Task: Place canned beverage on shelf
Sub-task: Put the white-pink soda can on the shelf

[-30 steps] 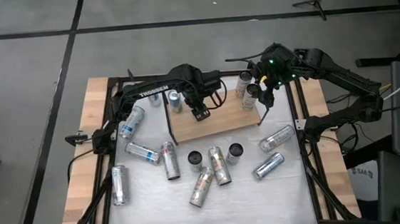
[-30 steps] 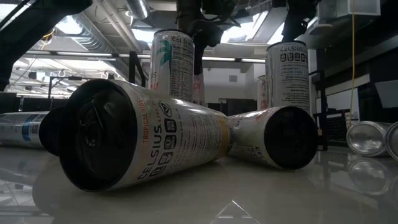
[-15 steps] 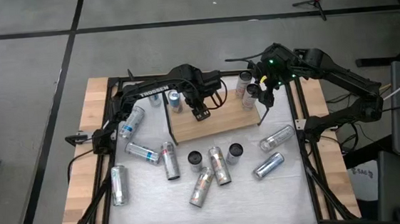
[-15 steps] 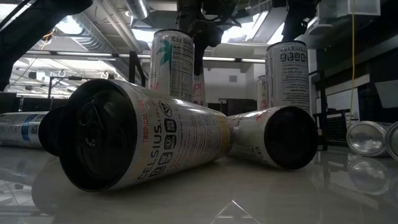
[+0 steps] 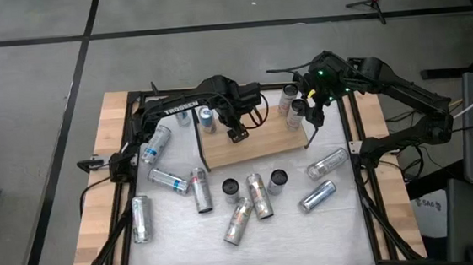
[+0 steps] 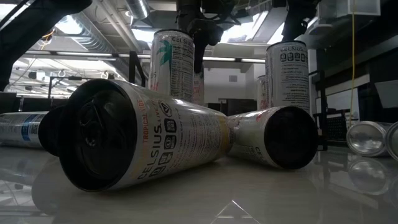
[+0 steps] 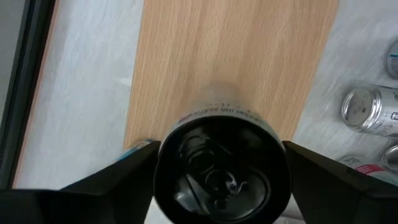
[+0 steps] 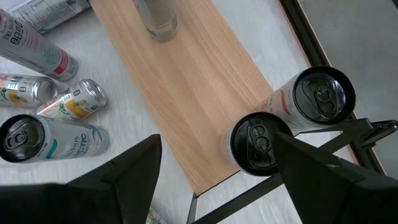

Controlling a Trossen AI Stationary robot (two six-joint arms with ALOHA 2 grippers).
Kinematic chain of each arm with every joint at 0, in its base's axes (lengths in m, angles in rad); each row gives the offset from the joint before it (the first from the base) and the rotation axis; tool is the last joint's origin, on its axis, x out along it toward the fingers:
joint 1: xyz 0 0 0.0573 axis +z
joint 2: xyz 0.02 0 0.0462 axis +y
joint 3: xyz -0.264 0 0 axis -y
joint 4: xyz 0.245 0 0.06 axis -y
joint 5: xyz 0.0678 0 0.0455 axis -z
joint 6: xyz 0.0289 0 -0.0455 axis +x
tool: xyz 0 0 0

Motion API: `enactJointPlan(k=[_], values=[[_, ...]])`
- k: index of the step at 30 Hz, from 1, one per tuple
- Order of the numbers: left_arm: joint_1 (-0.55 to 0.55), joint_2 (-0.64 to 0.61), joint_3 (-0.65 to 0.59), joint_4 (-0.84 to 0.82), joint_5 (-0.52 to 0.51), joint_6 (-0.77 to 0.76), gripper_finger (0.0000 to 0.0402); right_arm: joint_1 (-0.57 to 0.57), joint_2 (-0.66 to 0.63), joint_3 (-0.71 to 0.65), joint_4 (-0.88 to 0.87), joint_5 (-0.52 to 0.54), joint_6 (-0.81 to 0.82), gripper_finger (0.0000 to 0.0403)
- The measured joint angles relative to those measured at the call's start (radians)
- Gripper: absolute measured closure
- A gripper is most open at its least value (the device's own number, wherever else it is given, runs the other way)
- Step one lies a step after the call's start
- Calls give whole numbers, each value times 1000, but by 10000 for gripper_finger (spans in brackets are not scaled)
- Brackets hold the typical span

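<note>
The shelf (image 5: pixel 259 148) is a light wooden board lying across the middle of the white table. A black-topped can (image 7: pixel 221 171) stands upright on its base on the shelf's left part (image 7: pixel 230 56). My left gripper (image 5: pixel 237 134) points straight down over it, open, one finger close beside each side of the can. In the low view one finger (image 6: pixel 199 53) hangs beside this can (image 6: pixel 173 62). My right gripper (image 5: pixel 312 109) hovers open above the shelf's right end (image 8: pixel 205 81). Two upright cans (image 8: pixel 258 143) (image 8: pixel 317 99) stand just below and ahead of it.
Several cans lie on their sides on the table's near half (image 5: pixel 238 200), two of them filling the low view (image 6: pixel 137 134) (image 6: pixel 273 137). A blue-topped can (image 5: pixel 207 118) stands by the shelf's far left corner. A black metal frame (image 5: pixel 363 182) edges the table.
My left gripper's fingers have parted a little from the can, letting go of it. The can stays upright on the shelf where it was.
</note>
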Motion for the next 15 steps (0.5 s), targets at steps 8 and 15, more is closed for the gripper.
enactJointPlan(k=[8,15], values=[[0,-2,0,-1,1,-20,62,0,0,0,1,0,0,100],[0,-55,2,-18,4,-19,61,0,0,0,44,0,0,100]])
